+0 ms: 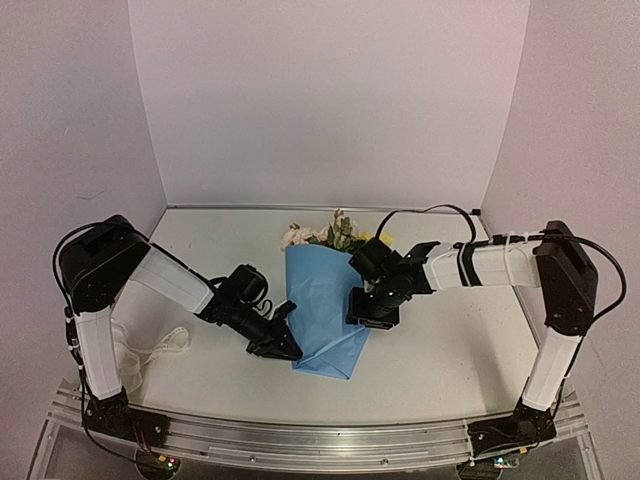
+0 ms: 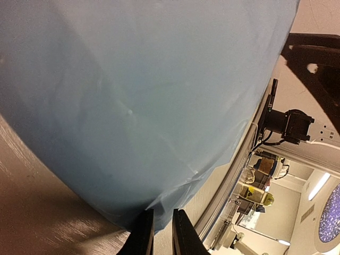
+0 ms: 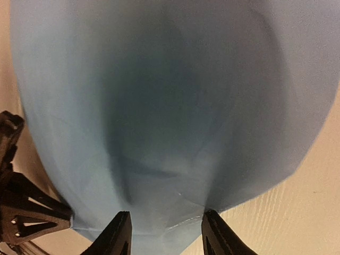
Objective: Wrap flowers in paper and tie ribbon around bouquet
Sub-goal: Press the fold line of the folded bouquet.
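Flowers (image 1: 330, 236) held in paper cone (image 1: 322, 310) | left gripper (image 2: 162, 215) at its near edge, grip cannot be told | right gripper (image 3: 164, 219) spread over it

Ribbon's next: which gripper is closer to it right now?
Left. The left gripper is at the paper's left edge, with the ribbon further out on that side; the right gripper is across the paper.

Soft even lighting; the paper (image 3: 175, 95) blurs and darkens close-up.
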Action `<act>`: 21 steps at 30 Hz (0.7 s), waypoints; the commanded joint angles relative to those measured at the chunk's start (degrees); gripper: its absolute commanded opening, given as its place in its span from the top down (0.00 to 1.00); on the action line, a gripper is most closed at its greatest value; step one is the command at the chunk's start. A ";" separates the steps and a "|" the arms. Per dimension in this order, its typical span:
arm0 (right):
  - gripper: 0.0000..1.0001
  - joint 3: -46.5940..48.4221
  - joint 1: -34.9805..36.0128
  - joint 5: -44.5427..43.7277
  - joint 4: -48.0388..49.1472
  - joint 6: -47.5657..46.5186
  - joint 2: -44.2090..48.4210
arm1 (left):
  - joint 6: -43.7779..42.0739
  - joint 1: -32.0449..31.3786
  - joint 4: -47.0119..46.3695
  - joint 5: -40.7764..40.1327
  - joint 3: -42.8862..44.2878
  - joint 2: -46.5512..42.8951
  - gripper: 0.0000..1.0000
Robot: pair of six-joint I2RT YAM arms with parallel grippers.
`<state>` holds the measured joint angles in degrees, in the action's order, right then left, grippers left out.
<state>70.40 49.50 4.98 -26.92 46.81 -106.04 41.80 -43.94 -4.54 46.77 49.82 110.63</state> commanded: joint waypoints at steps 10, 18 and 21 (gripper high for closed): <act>0.66 2.92 -0.03 -2.97 -0.77 -0.92 -7.14 | 3.38 1.42 -5.81 1.39 1.04 -5.50 0.84; 0.66 2.42 -0.09 -2.53 -0.77 -1.31 -7.94 | 4.89 3.44 -6.92 0.23 4.61 -0.48 0.84; 0.66 2.35 -0.08 -2.40 -0.77 -1.44 -8.06 | 6.26 3.95 -8.21 -1.58 4.61 1.67 0.84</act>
<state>71.68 49.50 3.86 -26.98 46.28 -112.47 46.29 -40.51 -10.36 47.12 52.80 109.47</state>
